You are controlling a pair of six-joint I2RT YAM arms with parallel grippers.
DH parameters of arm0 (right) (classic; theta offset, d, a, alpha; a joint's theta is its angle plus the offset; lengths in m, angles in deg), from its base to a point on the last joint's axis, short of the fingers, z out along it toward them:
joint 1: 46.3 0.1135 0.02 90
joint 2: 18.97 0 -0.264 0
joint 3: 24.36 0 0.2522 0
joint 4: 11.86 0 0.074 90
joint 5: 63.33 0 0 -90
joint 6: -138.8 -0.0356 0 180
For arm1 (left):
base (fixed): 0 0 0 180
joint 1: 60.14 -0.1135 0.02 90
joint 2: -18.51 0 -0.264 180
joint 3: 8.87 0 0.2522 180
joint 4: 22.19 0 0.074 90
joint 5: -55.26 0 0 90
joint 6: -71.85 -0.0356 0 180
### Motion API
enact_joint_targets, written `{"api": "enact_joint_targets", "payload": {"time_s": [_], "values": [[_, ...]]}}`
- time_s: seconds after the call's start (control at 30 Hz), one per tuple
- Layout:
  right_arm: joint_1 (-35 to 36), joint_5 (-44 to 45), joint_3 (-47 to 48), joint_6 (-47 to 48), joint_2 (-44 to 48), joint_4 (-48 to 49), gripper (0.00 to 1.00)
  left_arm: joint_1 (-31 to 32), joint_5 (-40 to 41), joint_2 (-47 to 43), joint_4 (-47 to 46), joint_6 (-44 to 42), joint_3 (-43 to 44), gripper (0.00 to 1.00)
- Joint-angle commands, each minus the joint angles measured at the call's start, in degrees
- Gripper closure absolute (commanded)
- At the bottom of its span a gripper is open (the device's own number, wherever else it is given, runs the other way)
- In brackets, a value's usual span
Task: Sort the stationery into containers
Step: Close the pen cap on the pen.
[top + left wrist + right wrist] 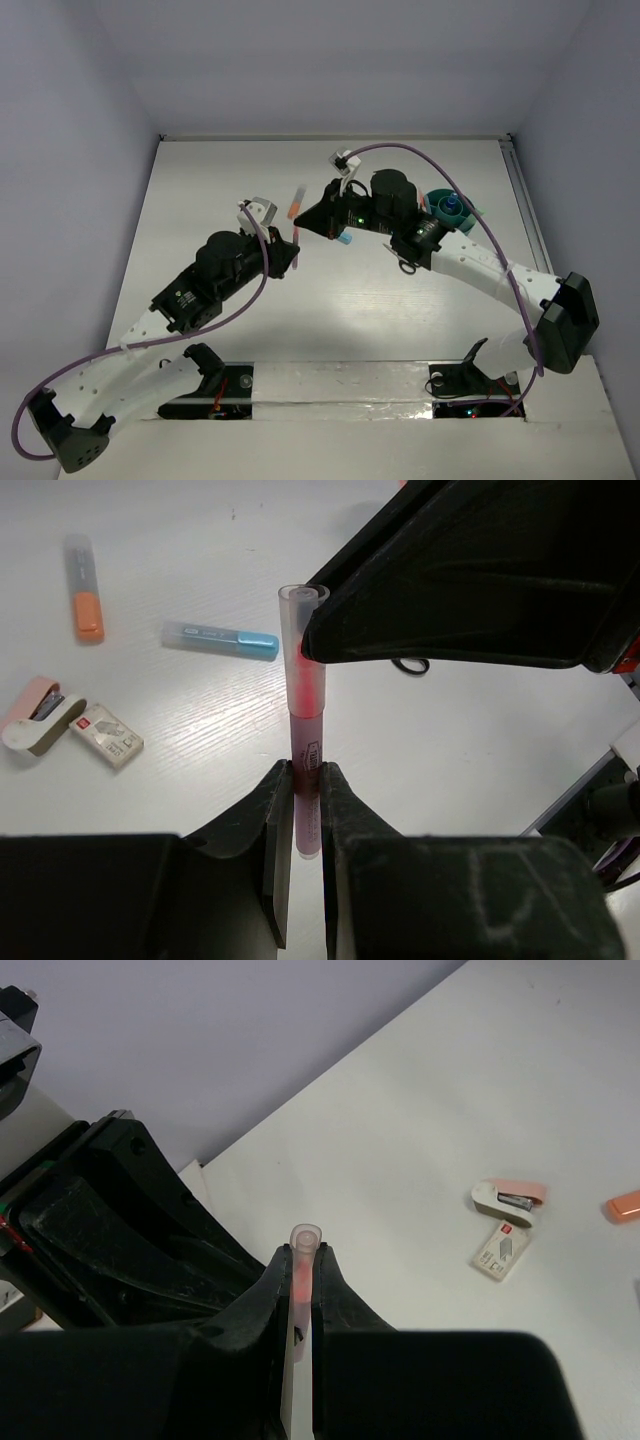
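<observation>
I'm holding the pen [305, 695] above the table [180, 780] with left gripper [307, 780] and right gripper [303, 1265] both pinched tight on opposite ends, so uneven tugging is risking a popped cap [298, 605] or a drop.

A pink pen [307, 740], orange marker [86, 600], blue highlighter [220, 638], teal cup [438, 197].

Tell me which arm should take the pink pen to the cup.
Right, probably. Both grippers are shut on the pen: the left gripper on its lower barrel, the right gripper on its top end. The cup stands on the right arm's side, close beside that arm, away from the left.
</observation>
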Motion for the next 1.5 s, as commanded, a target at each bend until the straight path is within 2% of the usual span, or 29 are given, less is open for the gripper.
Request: {"api": "enact_joint_targets", "payload": {"time_s": [0.0, 0.23, 0.53, 0.67, 0.73, 0.83, 0.93, 1.33, 1.47], "values": [[0.6, -3.2, -1.1, 3.3, -2.5, -15.7, 1.00, -1.0, 4.6, -3.0, -15.1, -1.0, 6.5, 1.00], [0.6, -2.1, 1.9, 3.8, -6.8, -15.6, 1.00, -1.0, 4.6, -2.0, -14.4, -1.6, 7.8, 1.00], [1.6, -4.5, -3.0, 3.3, -3.7, -15.0, 1.00, -1.6, 4.6, -0.4, -15.1, -1.4, 7.0, 1.00], [2.2, -2.1, -4.7, 3.2, -2.8, -14.4, 1.00, -2.6, 2.9, -0.7, -15.5, -1.0, 8.7, 1.00], [3.8, -0.6, -6.4, 3.0, -1.6, -11.2, 1.00, -3.1, 1.6, -0.6, -15.9, -0.6, 9.2, 1.00], [4.9, 5.7, -9.6, 3.0, 0.9, -7.7, 1.00, -3.1, 0.3, 0.1, -16.5, 0.3, 9.6, 1.00], [5.5, 5.4, -11.4, 2.5, 1.9, -6.4, 1.00, -3.1, 0.3, 0.7, -16.7, 0.3, 10.0, 1.00], [7.8, 6.2, -11.8, 5.6, 3.3, -9.4, 1.00, -4.3, -1.1, 1.8, -17.6, 0.5, 9.6, 1.00], [7.8, 9.1, -10.3, 4.7, 0.0, -10.6, 1.00, -4.3, -2.8, 1.4, -17.7, 0.5, 10.3, 1.00]]}}
